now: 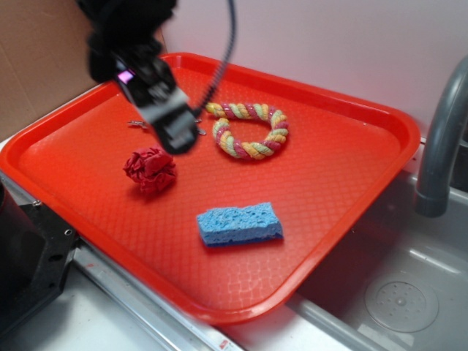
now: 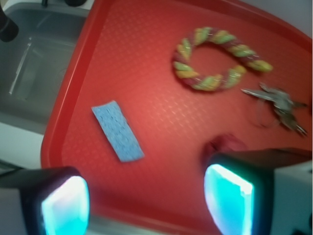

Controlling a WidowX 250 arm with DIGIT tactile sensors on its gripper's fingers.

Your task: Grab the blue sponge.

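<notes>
The blue sponge is a light blue porous block lying flat on the red tray, near its front middle. It also shows in the wrist view, ahead of the jaws and left of centre. My gripper hangs above the tray's back left, above and behind the red cloth ball, well away from the sponge. In the wrist view the gripper is open and empty, with its glowing pads wide apart.
A multicoloured rope ring lies at the tray's back middle. A bunch of keys lies beside it. The red cloth ball peeks out by the right pad. A grey sink with a faucet is to the right.
</notes>
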